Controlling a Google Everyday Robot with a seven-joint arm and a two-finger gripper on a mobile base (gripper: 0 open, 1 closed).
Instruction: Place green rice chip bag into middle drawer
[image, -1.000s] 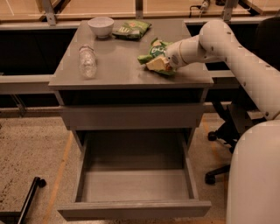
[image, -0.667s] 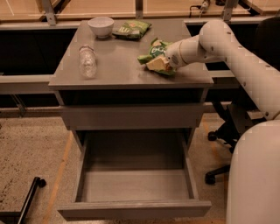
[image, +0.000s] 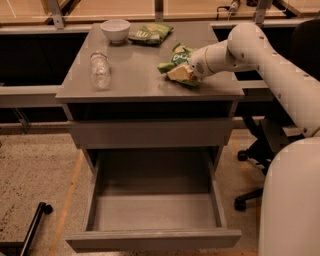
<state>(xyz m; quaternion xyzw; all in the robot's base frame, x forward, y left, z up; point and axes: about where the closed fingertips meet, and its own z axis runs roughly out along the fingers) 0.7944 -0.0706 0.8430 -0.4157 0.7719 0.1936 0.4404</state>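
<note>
The gripper (image: 191, 69) meets the green rice chip bag (image: 176, 59), which lies near the worktop's (image: 135, 70) right front corner; grip state cannot be told. The middle drawer (image: 155, 239) stands open below.

Crumpled green rice chip bag (image: 176, 61) on tabletop (image: 135, 75) at tool (image: 189, 71); middle drawer (image: 152, 239) open.

The gripper (image: 189, 70) is at the right of the tabletop (image: 145, 75), against the green rice chip bag (image: 176, 61). Left of it lies a bottle (image: 100, 70). Behind-left are a bowl (image: 115, 29) and a second bag (image: 150, 34). Below, nearer the camera, the middle drawer (image: 155, 212) stands pulled out.
</note>
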